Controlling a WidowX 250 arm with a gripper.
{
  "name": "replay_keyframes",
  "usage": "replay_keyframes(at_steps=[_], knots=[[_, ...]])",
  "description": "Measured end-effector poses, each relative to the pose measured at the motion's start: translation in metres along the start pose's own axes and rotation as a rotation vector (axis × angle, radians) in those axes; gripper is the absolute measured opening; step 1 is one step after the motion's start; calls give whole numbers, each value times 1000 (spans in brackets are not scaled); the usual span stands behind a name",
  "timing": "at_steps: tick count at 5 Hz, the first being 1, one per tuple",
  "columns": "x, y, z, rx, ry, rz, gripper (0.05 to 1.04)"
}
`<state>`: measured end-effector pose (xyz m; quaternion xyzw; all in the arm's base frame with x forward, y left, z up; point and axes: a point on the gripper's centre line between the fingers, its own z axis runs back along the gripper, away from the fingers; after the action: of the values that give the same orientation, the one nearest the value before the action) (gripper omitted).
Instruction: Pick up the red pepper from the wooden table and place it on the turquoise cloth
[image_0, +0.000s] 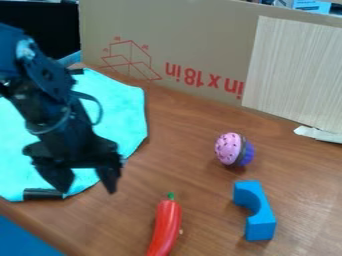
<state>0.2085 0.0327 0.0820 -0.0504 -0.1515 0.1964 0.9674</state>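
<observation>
1. Red glossy toy chili pepper with a green stem tip (166, 225) is closest to the camera, stem pointing away. Its lower end gets cut off by the bottom edge, and a tiny tan speck sits just beside it.
2. Black robot hand (87, 188) is at the left, released, fingers spread apart. It's partly in front of a turquoise cloth (123, 110), so some of that is hidden. Can't tell if they touch. The black strip (44, 194) by the cloth's near edge is hard to make out.
3. Pink toy cupcake with dark specks and a purple base (230, 148) lies tipped over, well right of the hand. Nearer the camera is a blue arch-shaped block (257, 215).
4. Everything's on a brown wood-look bench (180, 175). Behind it stands a cardboard panel with red printing (200, 35), partly covered by a pale wood-grain sheet (294, 75). Torn white strip (319, 134) at the right edge, plain blue patch (23, 240) in the lower left corner, cut off.
</observation>
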Motion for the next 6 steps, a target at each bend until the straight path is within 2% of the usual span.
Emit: replay_keyframes(at_steps=[1,2,3,4,6], knots=[[-11,-31,-3,-4,13,-68,1000],[-17,-46,-12,30,35,-94,1000],[-15,-61,-22,63,7,-91,1000],[-12,-74,-26,70,-14,-99,1000],[-21,-88,-30,68,-7,-119,1000]])
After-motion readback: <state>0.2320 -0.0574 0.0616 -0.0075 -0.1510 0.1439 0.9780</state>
